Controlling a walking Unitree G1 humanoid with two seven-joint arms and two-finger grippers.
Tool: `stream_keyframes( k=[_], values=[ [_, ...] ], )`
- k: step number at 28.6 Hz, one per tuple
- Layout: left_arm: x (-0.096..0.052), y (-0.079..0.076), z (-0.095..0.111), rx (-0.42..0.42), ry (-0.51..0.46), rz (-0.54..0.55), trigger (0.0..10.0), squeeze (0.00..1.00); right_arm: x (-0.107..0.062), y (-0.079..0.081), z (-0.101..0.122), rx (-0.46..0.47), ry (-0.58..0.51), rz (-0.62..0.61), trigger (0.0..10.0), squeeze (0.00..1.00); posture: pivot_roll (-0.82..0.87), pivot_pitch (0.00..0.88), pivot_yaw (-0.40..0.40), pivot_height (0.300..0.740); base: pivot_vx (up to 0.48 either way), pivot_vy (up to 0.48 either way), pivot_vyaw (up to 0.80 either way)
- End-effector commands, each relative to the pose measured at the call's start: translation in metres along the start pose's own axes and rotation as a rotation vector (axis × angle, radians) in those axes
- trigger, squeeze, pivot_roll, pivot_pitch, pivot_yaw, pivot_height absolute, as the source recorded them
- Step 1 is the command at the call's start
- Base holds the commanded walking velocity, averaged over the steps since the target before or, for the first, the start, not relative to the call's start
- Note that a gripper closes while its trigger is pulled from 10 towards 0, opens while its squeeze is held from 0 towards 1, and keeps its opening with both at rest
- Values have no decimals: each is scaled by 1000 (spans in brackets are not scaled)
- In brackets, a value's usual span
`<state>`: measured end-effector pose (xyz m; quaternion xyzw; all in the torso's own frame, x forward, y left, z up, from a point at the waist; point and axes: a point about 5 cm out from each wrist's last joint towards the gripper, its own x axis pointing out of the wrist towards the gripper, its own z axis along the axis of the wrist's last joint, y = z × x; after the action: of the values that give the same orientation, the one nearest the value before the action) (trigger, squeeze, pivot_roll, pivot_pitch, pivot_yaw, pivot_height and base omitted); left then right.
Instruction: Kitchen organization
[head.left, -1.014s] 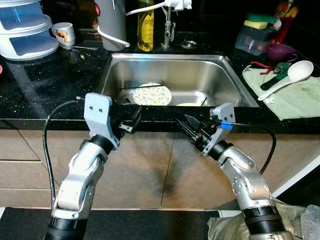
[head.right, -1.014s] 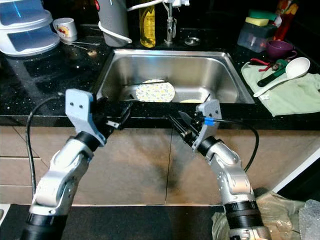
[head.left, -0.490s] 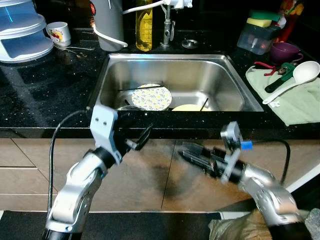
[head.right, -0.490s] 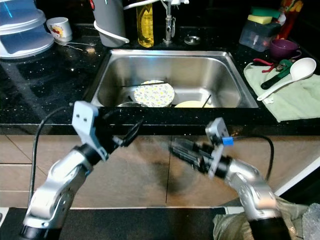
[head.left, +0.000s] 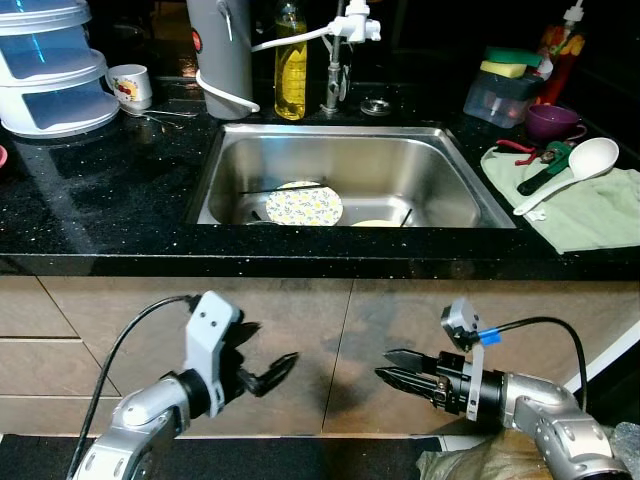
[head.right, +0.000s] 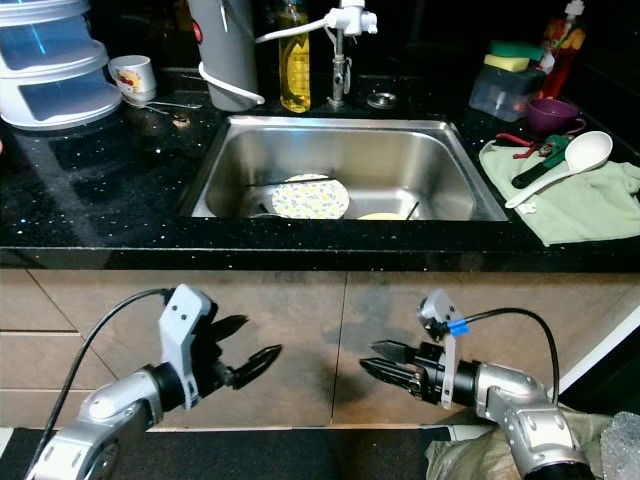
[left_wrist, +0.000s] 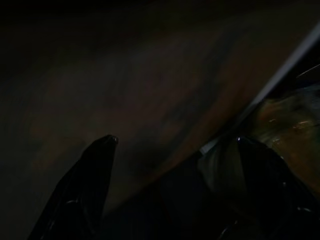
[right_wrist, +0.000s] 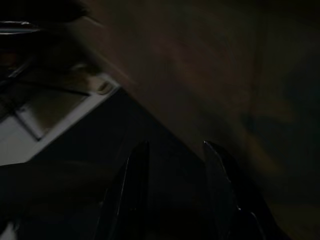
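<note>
The black table (head.left: 100, 190) runs across above both sets of fingers, with the steel sink (head.left: 330, 135) sunk into it, well up and ahead of them. In the sink lies a patterned plate (head.left: 304, 203), flat or slightly tilted, with a second pale dish (head.left: 378, 222) just beside it, mostly hidden by the sink's near wall. The plate looks stiff, breakable and probably wet and slick; I would pinch it at the exposed rim, not on the glazed face.

On the table far to the right of the right fingers, a green cloth (head.left: 590, 205) carries a white ladle (head.left: 575, 168), which looks light and rigid and is best held by the handle.

The left gripper (head.left: 262, 368) hangs below the table edge with its fingers spread apart and empty. The right gripper (head.left: 392, 367) is level with it, its fingers parted a little and holding nothing.
</note>
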<state>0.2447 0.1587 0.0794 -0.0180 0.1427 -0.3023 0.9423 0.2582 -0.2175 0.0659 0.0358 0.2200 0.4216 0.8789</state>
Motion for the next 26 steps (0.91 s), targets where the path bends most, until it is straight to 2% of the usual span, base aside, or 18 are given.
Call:
stream_keyframes(
  k=[1, 5, 7, 10, 11, 12, 16, 23, 26],
  values=[
    [0, 8, -16, -17, 55, 76, 10000, 0, -1, -9, -11, 6, 39, -98, 10000, 0, 70, 35, -49, 740, 0, 0, 0],
    [-4, 18, -37, -91, 87, 166, 10000, 0, -1, -19, -23, 22, 58, -238, 10000, 0, 58, 41, -42, 740, 0, 0, 0],
    [-6, 19, -48, -96, 118, 186, 10000, 0, 0, -21, -25, 31, 47, -286, 10000, 0, 52, 38, -43, 740, 0, 0, 0],
    [-7, 20, -71, -98, 189, 244, 10000, 0, 2, -27, -44, 66, 75, -447, 10000, 0, 53, 39, -43, 740, 0, 0, 0],
    [-7, 20, -71, -98, 189, 244, 10000, 0, 2, -27, -44, 66, 75, -447, 10000, 0, 53, 39, -43, 740, 0, 0, 0],
    [-8, 19, -80, -48, 229, 269, 10000, 0, 1, -29, -56, 109, 86, -527, 10000, 0, 49, 42, -42, 740, 0, 0, 0],
    [-8, 20, -86, -58, 240, 298, 10000, 0, 0, -30, -62, 129, 94, -581, 10000, 0, 50, 43, -40, 740, 0, 0, 0],
    [-19, 27, -110, -90, 294, 410, 10000, 0, -7, -23, -93, 138, 169, -719, 10000, 0, 35, 45, -35, 740, 0, 0, 0],
    [-22, 30, -111, -113, 274, 447, 10000, 0, -8, -23, -95, 154, 144, -746, 10000, 0, 34, 47, -36, 740, 0, 0, 0]
  ],
)
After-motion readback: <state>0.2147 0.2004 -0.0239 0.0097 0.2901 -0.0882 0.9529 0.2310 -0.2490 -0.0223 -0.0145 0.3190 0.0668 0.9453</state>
